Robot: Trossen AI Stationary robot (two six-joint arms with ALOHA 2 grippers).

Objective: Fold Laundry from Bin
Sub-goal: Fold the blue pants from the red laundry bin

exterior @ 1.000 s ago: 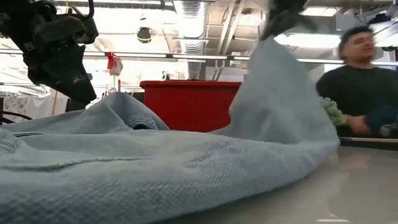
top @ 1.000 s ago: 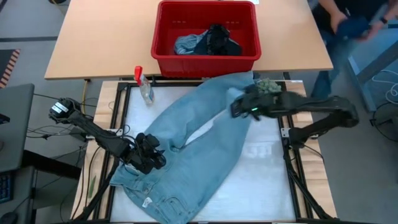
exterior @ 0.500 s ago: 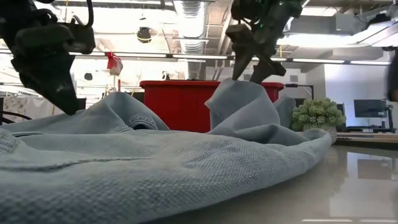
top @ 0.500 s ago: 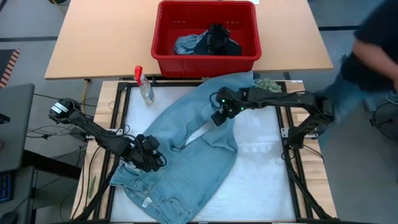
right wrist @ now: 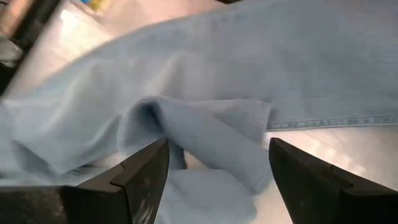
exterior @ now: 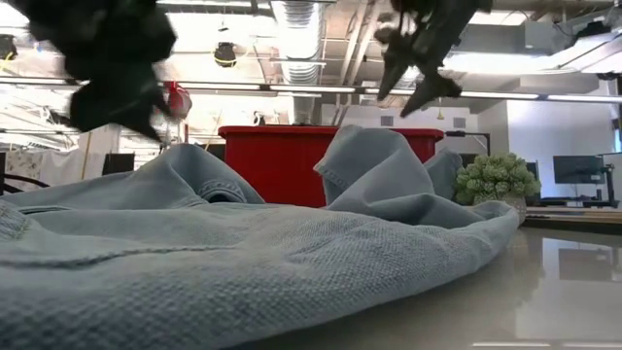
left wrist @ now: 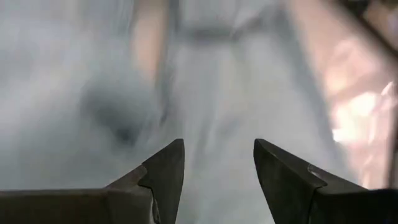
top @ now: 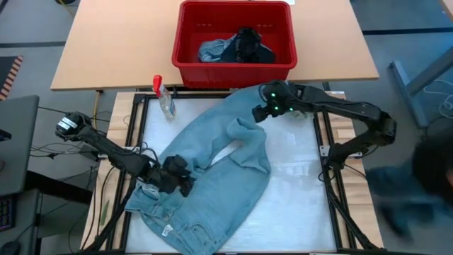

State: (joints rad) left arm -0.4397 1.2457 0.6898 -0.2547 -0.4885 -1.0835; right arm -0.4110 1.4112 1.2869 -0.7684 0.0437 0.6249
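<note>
Light blue jeans (top: 212,170) from the laundry lie spread on the white table top, waistband (top: 177,230) at the near left. One leg (top: 249,138) lies doubled over in a loose fold (exterior: 379,170). My right gripper (top: 265,110) hangs open above that fold (right wrist: 205,134), clear of it. My left gripper (top: 177,177) is open just above the jeans near the hip (left wrist: 217,146), with nothing between its fingers. The red bin (top: 283,67) stands at the far side with dark and grey-blue garments (top: 237,46) inside.
A clear spray bottle with a red top (top: 164,99) stands at the table's far left. A green potted plant sits by the far right corner. A blurred person (top: 425,184) moves beyond the table's right edge. Bare white surface (top: 297,198) lies to the near right.
My right gripper has opened and let go of the jeans leg it held up. It swung toward the table's left, then back toward the bin. The leg has dropped into a loose fold over the jeans. My left gripper has risen a little and turned.
</note>
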